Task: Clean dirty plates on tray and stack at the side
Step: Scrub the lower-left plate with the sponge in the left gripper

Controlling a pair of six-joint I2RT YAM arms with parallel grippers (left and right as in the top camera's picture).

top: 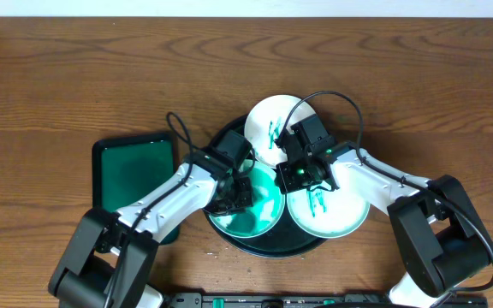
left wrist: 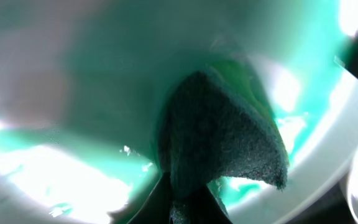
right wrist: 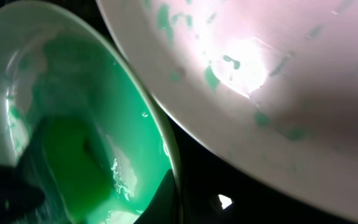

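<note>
The round dark tray [top: 229, 137] holds three pale plates. The left plate [top: 268, 214] is smeared green all over. My left gripper [top: 238, 193] [left wrist: 188, 194] is shut on a dark green sponge [left wrist: 219, 137], which presses on that plate's wet surface [left wrist: 73, 93]. My right gripper [top: 294, 176] [right wrist: 176, 199] is shut on the same plate's rim [right wrist: 166, 146], with green liquid [right wrist: 73, 149] pooled inside. The far plate [top: 268, 115] and the right plate [top: 341, 218] each carry a green scribble. A second plate [right wrist: 260, 74] with green specks fills the right wrist view's upper right.
A smaller rectangular green tray [top: 133, 175] lies left of the round tray, partly under my left arm. Bare wood-grain tabletop [top: 435, 94] stretches to the right, left and back.
</note>
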